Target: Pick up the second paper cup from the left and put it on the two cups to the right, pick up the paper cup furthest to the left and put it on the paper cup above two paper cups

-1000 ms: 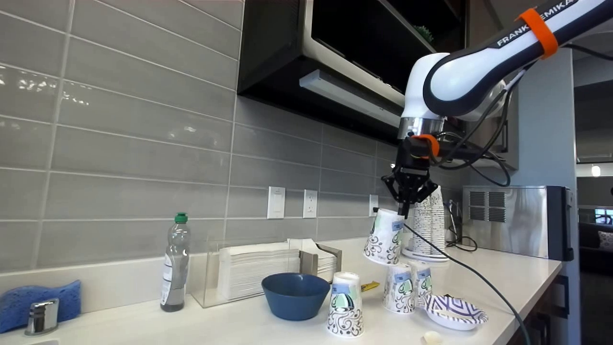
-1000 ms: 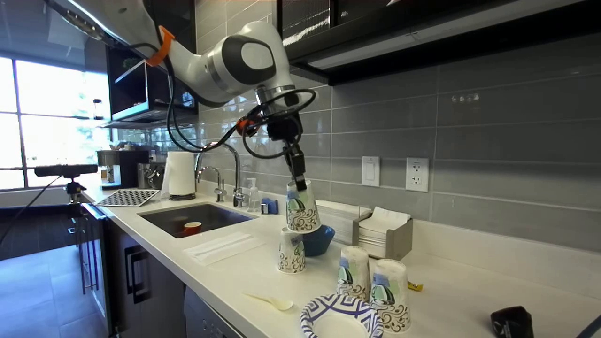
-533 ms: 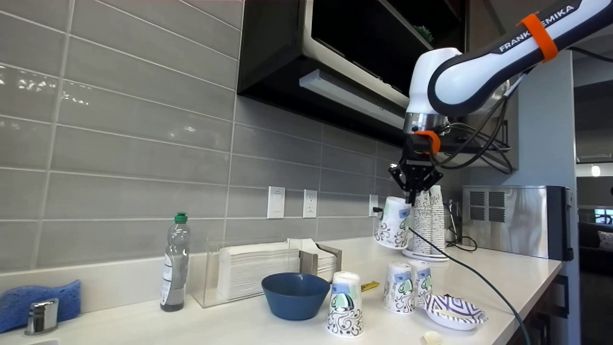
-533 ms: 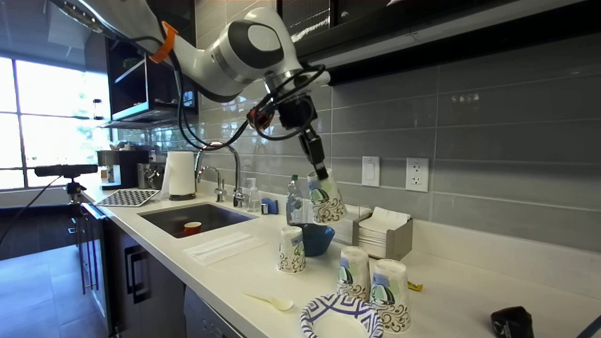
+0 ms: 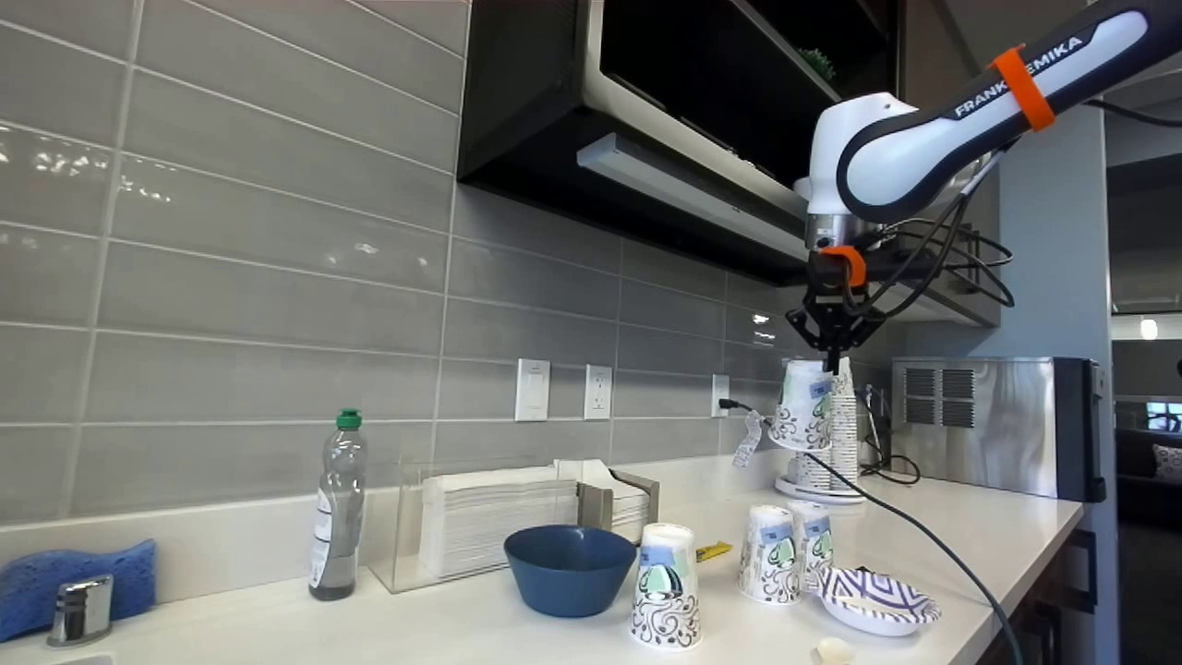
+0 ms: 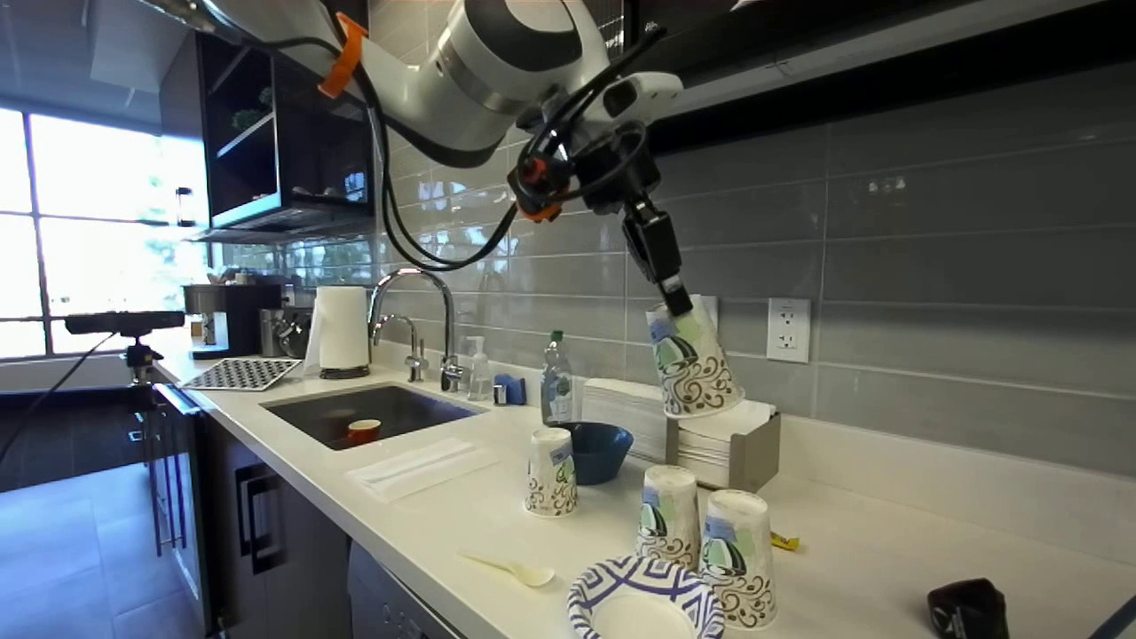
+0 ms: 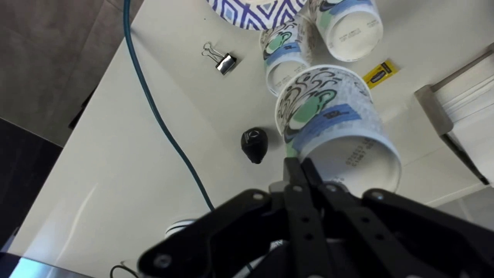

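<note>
The gripper (image 7: 300,165) pinched the wall of the paper cup (image 6: 695,366) by its base, right of centre in an exterior view. The cup's mouth faced down, its long axis slanting from upper left to lower right. At lower right the two cups (image 6: 744,568) stood mouth-down side by side, a patterned dish (image 6: 591,591) just beside them. Near the frame's centre, a lone cup (image 6: 551,479) stood mouth-down by the blue bowl (image 6: 603,454). Left of it, the sink (image 6: 311,417) contained a red vessel (image 6: 363,433); further right, a grey holder (image 6: 756,454) bore napkins (image 6: 706,458).
</note>
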{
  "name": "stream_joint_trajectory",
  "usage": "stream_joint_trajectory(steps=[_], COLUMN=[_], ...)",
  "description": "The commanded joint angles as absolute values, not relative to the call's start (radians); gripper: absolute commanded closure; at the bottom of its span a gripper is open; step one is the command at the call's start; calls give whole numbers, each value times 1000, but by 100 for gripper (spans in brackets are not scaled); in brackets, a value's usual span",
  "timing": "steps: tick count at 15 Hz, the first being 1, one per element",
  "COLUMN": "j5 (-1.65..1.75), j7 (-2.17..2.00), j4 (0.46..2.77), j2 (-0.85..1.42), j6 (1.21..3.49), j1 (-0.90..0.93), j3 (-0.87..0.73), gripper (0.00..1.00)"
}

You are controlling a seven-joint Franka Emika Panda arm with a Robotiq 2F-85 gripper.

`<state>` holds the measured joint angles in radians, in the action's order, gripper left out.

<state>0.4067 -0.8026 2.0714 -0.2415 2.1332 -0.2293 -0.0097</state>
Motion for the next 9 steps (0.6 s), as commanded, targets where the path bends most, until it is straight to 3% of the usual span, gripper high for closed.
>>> stream_joint_trajectory(steps=[1,9], j5=[387,277], j7=[-767,-663], j4=[2015,2014], j2=[-188,-130], j6=[2074,2077], j1=[-216,-192], j3=[-37,-69], gripper=[99,99])
